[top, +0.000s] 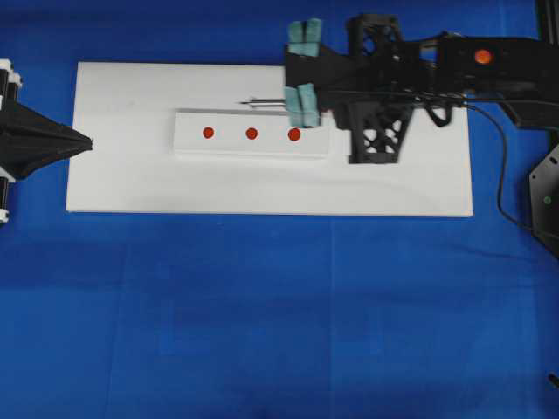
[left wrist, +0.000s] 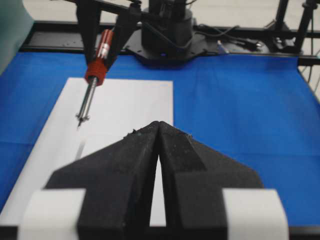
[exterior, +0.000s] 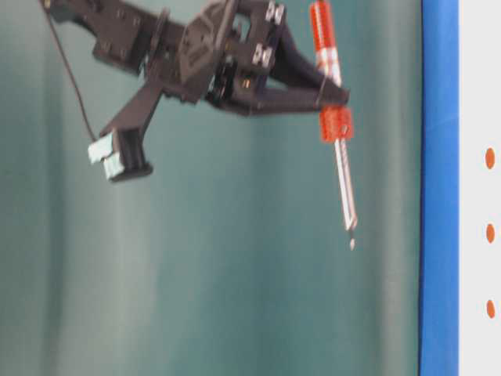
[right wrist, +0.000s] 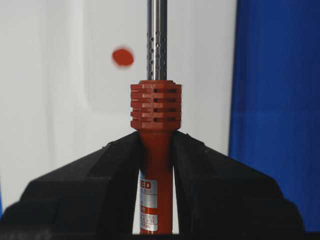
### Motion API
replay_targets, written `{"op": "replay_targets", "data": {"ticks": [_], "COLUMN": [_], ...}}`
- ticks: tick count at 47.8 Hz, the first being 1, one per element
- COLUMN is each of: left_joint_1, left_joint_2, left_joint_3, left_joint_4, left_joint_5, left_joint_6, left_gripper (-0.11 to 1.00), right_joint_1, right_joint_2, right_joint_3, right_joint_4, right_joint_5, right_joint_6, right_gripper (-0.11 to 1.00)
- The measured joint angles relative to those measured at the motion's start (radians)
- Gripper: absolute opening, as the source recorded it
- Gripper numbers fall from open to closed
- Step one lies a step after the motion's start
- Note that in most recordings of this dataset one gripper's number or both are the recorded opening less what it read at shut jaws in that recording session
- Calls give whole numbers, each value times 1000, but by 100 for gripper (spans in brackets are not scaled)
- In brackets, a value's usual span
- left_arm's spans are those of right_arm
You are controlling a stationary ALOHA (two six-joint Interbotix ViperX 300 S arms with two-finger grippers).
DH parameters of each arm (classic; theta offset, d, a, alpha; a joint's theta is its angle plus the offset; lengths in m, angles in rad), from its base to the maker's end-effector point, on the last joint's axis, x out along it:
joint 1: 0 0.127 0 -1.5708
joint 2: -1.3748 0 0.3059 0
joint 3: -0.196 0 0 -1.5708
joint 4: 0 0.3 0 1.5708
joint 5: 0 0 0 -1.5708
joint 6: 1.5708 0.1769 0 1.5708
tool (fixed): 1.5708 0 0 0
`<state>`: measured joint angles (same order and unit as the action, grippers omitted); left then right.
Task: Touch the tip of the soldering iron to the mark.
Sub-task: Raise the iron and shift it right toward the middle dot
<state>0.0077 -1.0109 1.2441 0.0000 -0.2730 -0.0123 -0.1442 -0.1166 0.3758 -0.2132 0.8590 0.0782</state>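
The jaws of my right gripper are pinching the iron by its red handle, just behind the ribbed collar. The jaws of my left gripper are pressed together, holding nothing, parked at the left edge of the white board.

I am judging the step in hand as the approach: the grasp is done and the tip is not yet on the mark. In the overhead view the shaft is pointing left, lying beyond the far edge of the strip that carries the three red dots; the mark is the right-end dot, just beside the gripper pads.

The next move is calling for a lateral shift toward the mark, then a slow descent until the tip touches it. The shaft is tilted, so I am steering by the tip, not the handle.

The table-level view is showing what the overhead cannot: the tip hanging clear of the surface. The right wrist view is showing the grip and one red dot left of the shaft, but cutting off the tip. The left wrist view is showing the tip above the board.
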Motion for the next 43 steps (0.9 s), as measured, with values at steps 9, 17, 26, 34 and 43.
{"op": "replay_targets", "data": {"ticks": [9,17,26,34,43], "left_joint_1": [2,2,2,2,2], "left_joint_2": [0,0,0,0,0], "left_joint_3": [0,0,2,3,6], "left_joint_4": [0,0,0,0,0], "left_joint_5": [0,0,0,-2,0], "left_joint_6": [0,0,-2,-2,-2], "left_gripper": [0,0,0,0,0], "right_joint_1": [2,2,3,3,3], "right_joint_2": [-66,-83,-84,-80,-34], "right_joint_3": [69,86,87,86,87], "right_joint_4": [0,0,0,0,0], "right_joint_5": [3,2,-2,-2,-17], "right_joint_6": [28,35,35,35,37], "right_gripper": [6,6,6,6,6]}}
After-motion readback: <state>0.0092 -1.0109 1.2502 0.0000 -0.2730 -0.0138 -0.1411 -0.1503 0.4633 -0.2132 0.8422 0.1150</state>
